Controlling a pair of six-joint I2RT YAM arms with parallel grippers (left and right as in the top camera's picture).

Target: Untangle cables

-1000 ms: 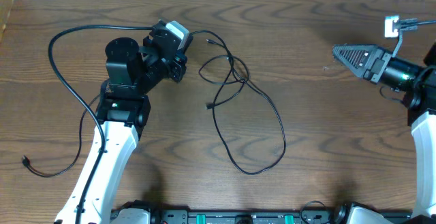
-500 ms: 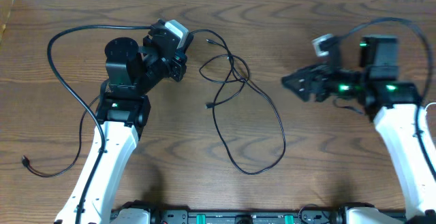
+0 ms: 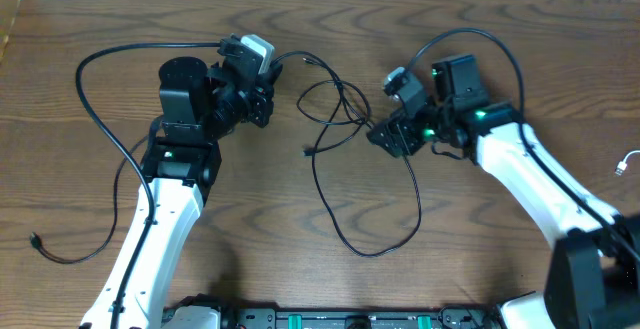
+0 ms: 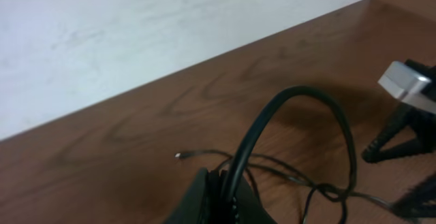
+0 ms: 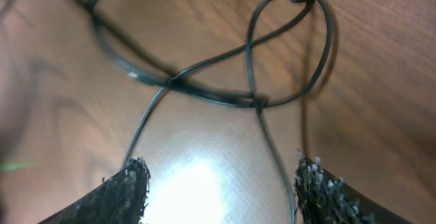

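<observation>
Mid-table, between the arms, thin black cables [image 3: 340,104] lie in a loose tangle: small overlapping loops up top, one long loop [image 3: 375,249] trailing toward the near edge. Another run sweeps wide round the left arm, with its plug end [image 3: 36,237] at lower left. Left gripper [image 4: 216,193] is clenched on one of the black cables, which arches out of its tip. It is likely anchoring that side so the knot can be drawn apart. Right gripper [image 3: 388,136] is spread wide, nothing held, hovering just over the crossing strands [image 5: 255,103]; it looks lined up to pick one out. Small white cord end [image 3: 623,165] sits near the right edge, well apart from the tangle. Brown wood-grain tabletop [image 3: 500,29] gives open room right of the tangle and toward the front for dragging a strand. The far edge meets a white wall [image 4: 136,33], so there is little room there. Risk: pinching two strands at the crossing.
</observation>
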